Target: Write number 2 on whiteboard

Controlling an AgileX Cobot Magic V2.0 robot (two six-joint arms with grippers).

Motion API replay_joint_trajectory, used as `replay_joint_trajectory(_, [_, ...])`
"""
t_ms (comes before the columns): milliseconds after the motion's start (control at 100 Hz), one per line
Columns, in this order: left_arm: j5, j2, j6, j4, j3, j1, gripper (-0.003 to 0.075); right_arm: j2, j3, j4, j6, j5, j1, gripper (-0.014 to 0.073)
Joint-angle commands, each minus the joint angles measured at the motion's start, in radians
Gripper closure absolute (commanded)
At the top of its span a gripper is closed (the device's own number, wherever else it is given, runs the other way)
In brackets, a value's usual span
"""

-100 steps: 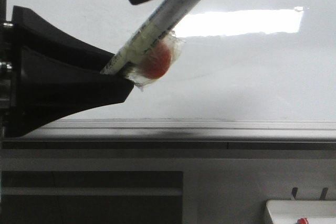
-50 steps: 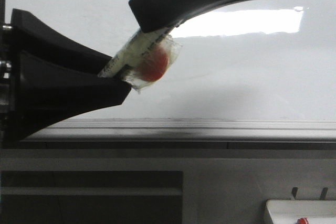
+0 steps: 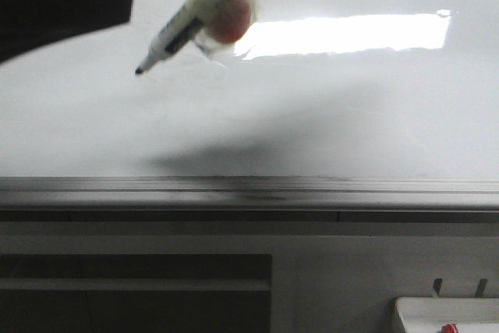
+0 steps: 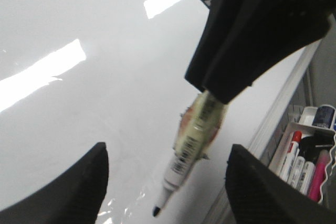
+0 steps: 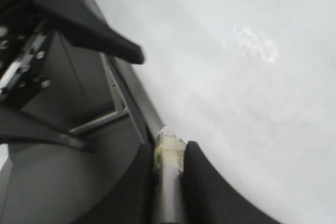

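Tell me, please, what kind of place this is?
Probably a lab or classroom corner: a large whiteboard on a grey rail, a tray of markers beside it, and a marker held by the right gripper.

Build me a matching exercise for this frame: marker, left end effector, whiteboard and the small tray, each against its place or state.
Things:
1. marker
2. left end effector
3. whiteboard
4. small tray

States:
A. open, holding nothing
B. no drawn line visible yet
C. clamped in the right end effector, cap off
D. below the board's rail, to the right

Pairs: 1-C, 2-A, 3-B, 4-D
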Motion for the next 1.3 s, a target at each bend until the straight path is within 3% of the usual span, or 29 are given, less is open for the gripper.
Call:
replay_joint_trajectory(0, [-0.021, -0.077, -0.007, -0.083, -0.030, 0.004, 0.0347, -0.017, -0.053, 0.006, -0.010, -0.122, -0.007, 0.0667])
replay_joint_trajectory(80, [0.020, -0.112, -0.007, -0.152, -0.030, 0.024, 0.0516, -0.017, -0.056, -0.040, -0.010, -0.170, -0.007, 0.0667])
replay_joint_trajectory(160, [0.038, -0.119, -0.007, -0.161, -0.030, 0.049, 0.0741, -0.014, -0.056, -0.047, -0.010, -0.180, -0.007, 0.0667])
replay_joint_trajectory(650, [0.019, -0.117, -0.007, -0.162, -0.030, 0.076, 0.0741, 0.115, -0.099, -0.067, -0.010, -0.288, -0.007, 0.0666])
replay_joint_trajectory(1060, [0.019, -0.117, -0.007, -0.162, -0.030, 0.076, 0.0741, 0.184, -0.138, -0.079, -0.010, -0.287, -0.009, 0.0666])
replay_joint_trajectory(1290, [0.019, -0.117, -0.007, -0.163, -0.030, 0.076, 0.0741, 0.168, -0.138, -0.085, -0.012, -0.283, -0.081, 0.0666])
